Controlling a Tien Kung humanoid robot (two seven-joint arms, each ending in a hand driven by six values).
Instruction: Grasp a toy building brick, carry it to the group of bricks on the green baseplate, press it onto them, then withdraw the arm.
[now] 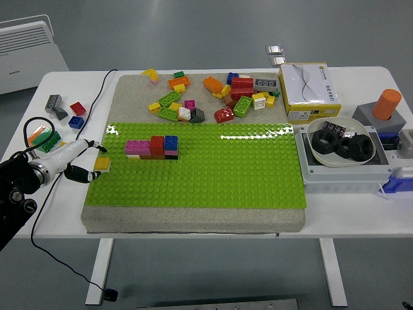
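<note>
The green baseplate (213, 168) covers the front of a grey slab. A group of bricks (155, 147), pink, red, blue and black, is pressed onto its left part. A small yellow brick (102, 164) lies at the baseplate's left edge. My left hand (85, 159), white with black fingertips, reaches in from the left, its fingers spread and holding nothing. Its fingertips (97, 147) stop on either side of the yellow brick. The right arm is out of sight.
Several loose bricks (213, 97) lie on the bare slab behind the baseplate, and a few more (68, 111) on the table at left with a black cable (97, 97). A yellow-white box (308, 92) and a grey tray with a bowl (340, 146) stand at right.
</note>
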